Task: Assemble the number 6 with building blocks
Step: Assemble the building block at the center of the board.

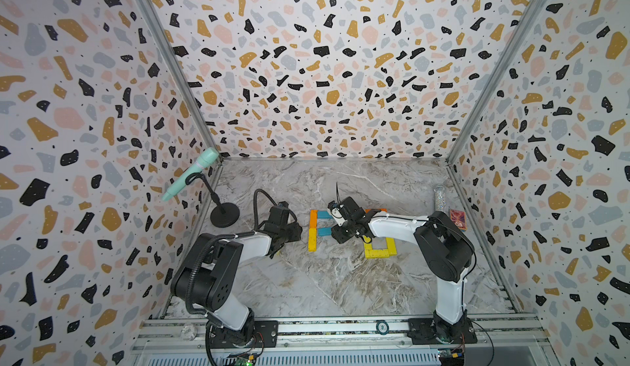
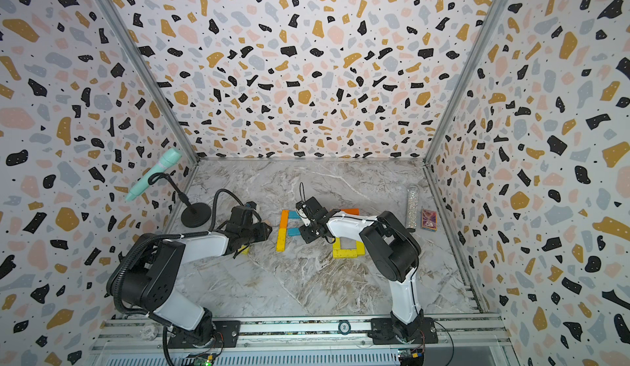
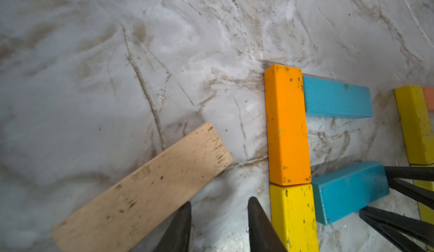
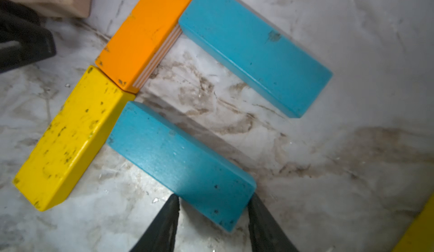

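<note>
Mint microphone (image 1: pixel 191 173) on black stand (image 1: pixel 224 214) — far left corner. Glitter tube (image 1: pixel 440 199) and red box (image 1: pixel 457 218) — by right wall, near each other.

Building blocks (image 1: pixel 313 218) on marble table (image 1: pixel 306 279)

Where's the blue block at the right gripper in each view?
Top view: blue block, just below centre.
Top view: blue block, same spot.
Left wrist: lower right.
Right wrist: centre bottom.
Landmark: orange block, in all four.
</note>
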Tool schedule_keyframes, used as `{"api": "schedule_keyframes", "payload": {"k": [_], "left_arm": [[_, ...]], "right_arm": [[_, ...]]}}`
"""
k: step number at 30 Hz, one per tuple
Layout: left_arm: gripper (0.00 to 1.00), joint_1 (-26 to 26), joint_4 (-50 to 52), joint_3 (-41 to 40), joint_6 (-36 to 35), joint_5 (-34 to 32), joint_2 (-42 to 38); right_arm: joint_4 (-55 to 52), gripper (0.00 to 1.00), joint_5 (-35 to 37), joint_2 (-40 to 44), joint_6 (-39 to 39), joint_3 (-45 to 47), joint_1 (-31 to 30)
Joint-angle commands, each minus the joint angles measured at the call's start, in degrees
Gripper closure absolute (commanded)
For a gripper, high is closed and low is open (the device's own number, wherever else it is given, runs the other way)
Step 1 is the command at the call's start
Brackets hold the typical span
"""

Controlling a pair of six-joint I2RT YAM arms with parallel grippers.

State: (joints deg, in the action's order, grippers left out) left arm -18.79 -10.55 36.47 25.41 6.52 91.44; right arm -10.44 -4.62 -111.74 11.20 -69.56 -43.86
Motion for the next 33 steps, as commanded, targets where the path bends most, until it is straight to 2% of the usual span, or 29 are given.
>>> {"api": "schedule_keyframes", "payload": {"k": [1, 9, 15, 22, 33], "left_arm": [[0.64, -0.29, 1.89, 0.17, -1.06, 0.20, 1.02], [0.65, -0.29, 1.69, 0.48, -1.23, 0.77, 2.17], [0.68, -0.28, 1.82, 0.68, -1.39, 0.42, 2.28], [0.70, -0.28, 2.57, 0.75, -1.76, -0.19, 2.34], [0.76, -0.26, 2.99, -0.10, -1.79, -0.21, 2.17]], "right_arm": [[-2.77, 0.51, 0.02, -0.45, 2.59, 0.40, -0.43], [-1.76, 0.50, -0.85, -0.05, 1.51, 0.89, -0.97], [-2.64, 0.42, -0.93, 0.16, 1.15, 0.20, -0.54], [1.79, 0.39, -5.58, 6.86, 3.94, 5.78, 2.46], [8.05, 0.57, -11.94, 9.77, 6.06, 10.01, 3.93]]}}
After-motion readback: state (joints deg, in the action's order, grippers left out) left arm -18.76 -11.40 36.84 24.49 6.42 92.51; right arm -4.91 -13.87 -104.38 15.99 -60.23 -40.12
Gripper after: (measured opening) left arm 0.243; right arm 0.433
